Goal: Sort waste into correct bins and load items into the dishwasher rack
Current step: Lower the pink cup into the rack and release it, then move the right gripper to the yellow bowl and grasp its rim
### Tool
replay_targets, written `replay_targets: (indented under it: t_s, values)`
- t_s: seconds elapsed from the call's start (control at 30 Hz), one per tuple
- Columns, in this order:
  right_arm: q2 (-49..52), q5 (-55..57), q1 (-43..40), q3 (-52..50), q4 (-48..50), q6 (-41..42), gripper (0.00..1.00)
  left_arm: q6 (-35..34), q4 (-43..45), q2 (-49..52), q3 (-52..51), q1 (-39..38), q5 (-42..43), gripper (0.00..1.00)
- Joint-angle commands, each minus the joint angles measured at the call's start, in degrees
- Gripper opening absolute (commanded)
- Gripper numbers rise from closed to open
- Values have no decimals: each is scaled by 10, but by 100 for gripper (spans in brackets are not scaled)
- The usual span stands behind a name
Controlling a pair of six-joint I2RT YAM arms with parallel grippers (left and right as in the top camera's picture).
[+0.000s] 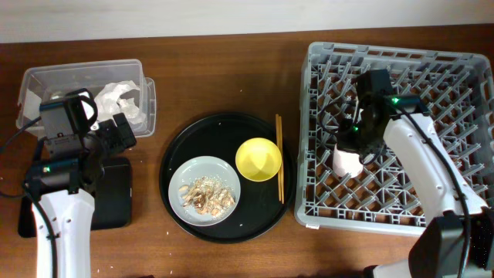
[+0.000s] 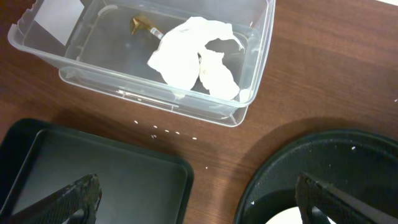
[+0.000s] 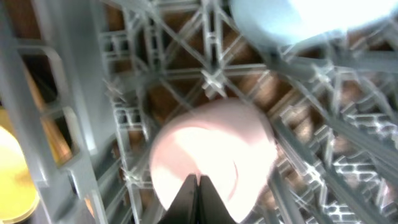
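Note:
The crumpled white-and-gold wrapper (image 1: 120, 99) (image 2: 196, 59) lies inside the clear tub (image 1: 46, 77) (image 2: 155, 102). My left gripper (image 1: 120, 133) (image 2: 199, 199) is open and empty, between the shallow black tray (image 1: 116, 197) (image 2: 93, 168) and the round tray. The grey plate (image 1: 193, 171) holds tan food scraps (image 1: 207, 194). The yellow bowl (image 1: 258, 159) and chopsticks (image 1: 279, 158) lie beside it. My right gripper (image 1: 351, 147) (image 3: 198, 199) is shut and empty, over the pink cup (image 1: 347, 164) (image 3: 211, 149) inside the grey rack (image 1: 432, 69) (image 3: 68, 93). The light-blue cup (image 3: 292, 22) sits just beyond it.
The large round black tray (image 1: 185, 147) (image 2: 323, 155) carries the plate, bowl and chopsticks at the table's middle. Small white crumbs dot the wood between the tub and the black tray. The rack fills the right side.

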Motion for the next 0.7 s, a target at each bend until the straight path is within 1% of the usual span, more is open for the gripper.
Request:
replay_targets:
  t_s: [0.0,0.03,0.1,0.2,0.23,0.3,0.33,0.37,0.4,0.47,0.5,0.53,0.67]
  values:
    - [-3,49,1,59,-83,22,4,5,2,-4,1,3,4,99]
    - [-4,47,2,80,-113,22,4,5,2,-4,1,3,4,99]
    - [-6,36,2,97,-137,22,4,5,2,-4,1,3,4,99]
    - [-7,10,2,97,-131,22,4,5,2,-4,1,3,4,99]
    - [-7,-36,4,97,-125,5,4,5,2,-4,1,3,4,99]
    - [-7,-130,26,97,-101,-59,4,5,2,-4,1,3,4,99]
    - [-7,-146,49,97,-85,-73,12,5,2,-4,1,3,4,99]
    - [-7,-141,77,97,-68,-73,38,5,2,-4,1,3,4,99]
    - [-6,-126,99,97,-57,-65,49,5,2,-4,1,3,4,99]
    - [-1,-38,138,97,-50,17,49,5,2,-4,1,3,4,99]
    - [4,-3,149,97,-50,38,49,5,2,-4,1,3,4,99]
    - [14,20,157,97,-45,54,52,5,2,-4,1,3,4,99]
    - [73,17,159,97,-33,76,52,5,2,-4,1,3,4,99]
